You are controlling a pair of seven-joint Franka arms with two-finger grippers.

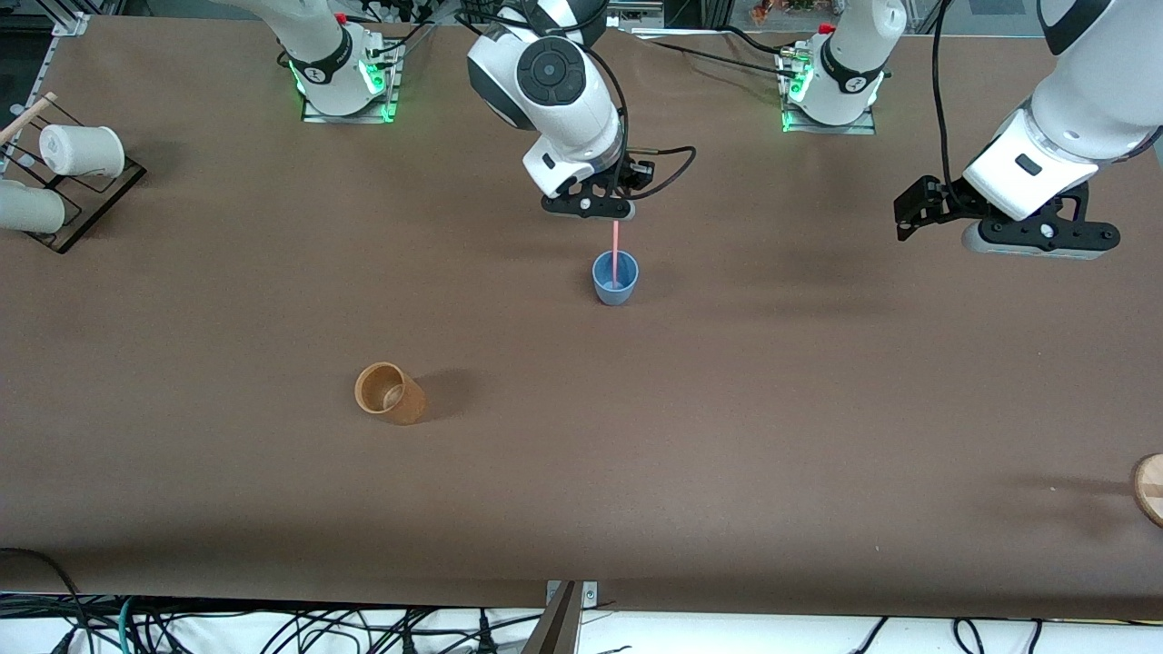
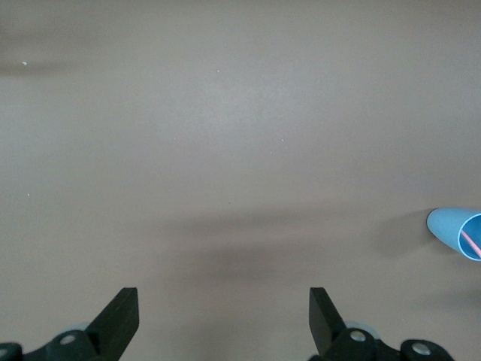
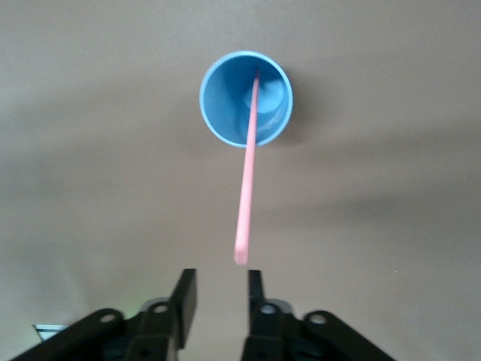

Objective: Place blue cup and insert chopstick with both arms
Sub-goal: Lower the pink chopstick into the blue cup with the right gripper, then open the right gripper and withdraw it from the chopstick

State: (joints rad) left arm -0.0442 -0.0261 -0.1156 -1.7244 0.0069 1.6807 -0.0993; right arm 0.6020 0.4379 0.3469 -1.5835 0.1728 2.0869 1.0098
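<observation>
The blue cup (image 1: 615,278) stands upright near the table's middle. The pink chopstick (image 1: 617,250) stands in it, its lower end in the cup and its upper end leaning up toward my right gripper (image 1: 618,214). In the right wrist view the cup (image 3: 225,113) is ahead of the open right gripper (image 3: 222,274). The chopstick's (image 3: 246,188) top end lies just past the fingertips (image 3: 188,282), touching neither. My left gripper (image 1: 1040,241) hangs open and empty over bare table toward the left arm's end (image 2: 223,293). The cup (image 2: 455,228) shows at that view's edge.
An orange-brown cup (image 1: 391,392) stands nearer the front camera, toward the right arm's end. A rack (image 1: 86,204) with white cups (image 1: 82,150) and a tan stick (image 1: 27,116) sits at that end. A round wooden piece (image 1: 1149,489) lies at the left arm's end.
</observation>
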